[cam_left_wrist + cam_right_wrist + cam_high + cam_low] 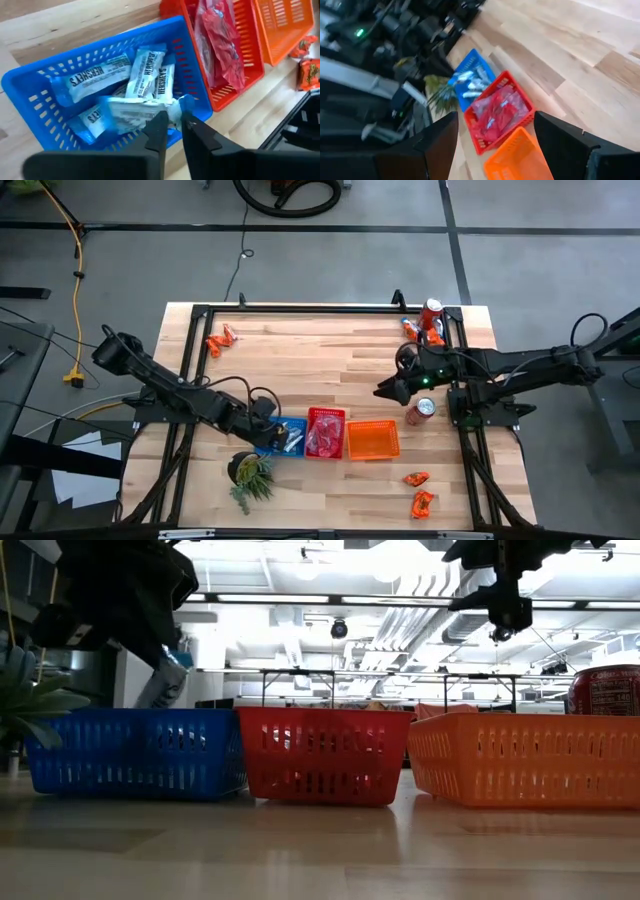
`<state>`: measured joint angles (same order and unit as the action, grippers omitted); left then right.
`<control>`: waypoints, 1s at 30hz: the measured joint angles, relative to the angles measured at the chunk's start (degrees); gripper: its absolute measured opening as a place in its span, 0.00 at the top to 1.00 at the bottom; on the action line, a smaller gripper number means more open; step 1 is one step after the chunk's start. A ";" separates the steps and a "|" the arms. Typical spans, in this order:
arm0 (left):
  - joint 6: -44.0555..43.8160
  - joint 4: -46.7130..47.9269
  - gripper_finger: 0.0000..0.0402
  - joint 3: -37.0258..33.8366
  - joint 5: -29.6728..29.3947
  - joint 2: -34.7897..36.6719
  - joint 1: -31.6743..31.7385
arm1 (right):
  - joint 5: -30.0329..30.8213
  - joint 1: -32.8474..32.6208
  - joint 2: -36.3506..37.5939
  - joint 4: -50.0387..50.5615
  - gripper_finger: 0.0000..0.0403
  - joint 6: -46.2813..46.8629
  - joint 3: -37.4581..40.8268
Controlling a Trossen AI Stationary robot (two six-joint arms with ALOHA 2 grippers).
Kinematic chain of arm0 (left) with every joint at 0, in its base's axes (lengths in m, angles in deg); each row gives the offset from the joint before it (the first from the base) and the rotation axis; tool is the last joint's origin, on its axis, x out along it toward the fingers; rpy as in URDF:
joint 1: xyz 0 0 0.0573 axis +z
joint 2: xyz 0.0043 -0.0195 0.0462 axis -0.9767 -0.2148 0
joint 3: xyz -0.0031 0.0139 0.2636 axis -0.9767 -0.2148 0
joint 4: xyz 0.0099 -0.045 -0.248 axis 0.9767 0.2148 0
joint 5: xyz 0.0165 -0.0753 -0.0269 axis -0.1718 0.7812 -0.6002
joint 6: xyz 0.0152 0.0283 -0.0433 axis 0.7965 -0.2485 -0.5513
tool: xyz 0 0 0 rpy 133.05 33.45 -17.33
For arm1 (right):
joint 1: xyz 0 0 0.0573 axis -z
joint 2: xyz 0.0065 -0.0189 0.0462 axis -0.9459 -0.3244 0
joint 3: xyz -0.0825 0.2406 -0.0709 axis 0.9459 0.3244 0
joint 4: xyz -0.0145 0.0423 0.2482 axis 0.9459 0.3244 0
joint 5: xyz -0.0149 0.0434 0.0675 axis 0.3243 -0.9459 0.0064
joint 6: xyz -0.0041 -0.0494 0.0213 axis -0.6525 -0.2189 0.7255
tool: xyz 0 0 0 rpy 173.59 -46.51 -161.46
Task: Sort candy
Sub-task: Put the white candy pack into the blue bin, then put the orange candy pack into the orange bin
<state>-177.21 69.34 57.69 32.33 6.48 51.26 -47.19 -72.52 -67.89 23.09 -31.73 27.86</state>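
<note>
Three baskets stand in a row near the table's front: blue (290, 436), red (325, 432) and orange (372, 440). Blue/silver candy packets (95, 75) lie in the blue one and red packets (220, 40) in the red one. My left gripper (174, 122) hangs over the blue basket's near side, shut on one blue/silver packet (132, 107). My right gripper (385, 390) is open and holds nothing, raised above the table beyond the orange basket. Loose orange candies lie at the far left (222, 340) and the near right (418, 490). My left gripper pinches the blue/silver packet by its blue crimped end (184, 103) between its two fingertips, slanting down from the table's left. In the low view the packet (165, 680) hangs tilted below the fingers, just above the blue basket's rim (130, 712).
A small potted plant (250, 473) stands close to the left arm, in front of the blue basket. One red can (420, 410) stands beside the right arm, another (432, 312) at the far right corner. Bare wood lies across the table's middle.
</note>
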 joint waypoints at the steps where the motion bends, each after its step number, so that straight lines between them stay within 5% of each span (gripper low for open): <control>1: -0.14 -0.08 0.86 -0.01 -0.03 0.20 0.15 | -0.98 0.13 0.00 -0.20 0.36 -1.36 0.00; 12: 3.32 -3.98 0.64 0.03 0.95 3.53 6.98 | -7.94 0.36 1.13 -0.98 0.36 -10.84 0.00; 19: 25.84 -15.07 0.62 0.19 -9.86 13.86 14.23 | -15.51 -0.52 0.92 -3.58 0.36 -3.58 -0.04; 25: 42.01 -13.69 0.62 0.08 -9.79 23.34 21.72 | -17.76 -9.69 -1.65 -1.65 0.36 9.07 -2.02; 30: 49.91 -11.46 0.62 0.08 -7.03 29.73 27.28 | -14.56 -20.25 -10.43 15.51 0.36 12.67 -10.33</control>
<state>-127.30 57.89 57.77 25.30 36.21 78.54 -61.75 -92.77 -78.33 38.60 -19.07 17.53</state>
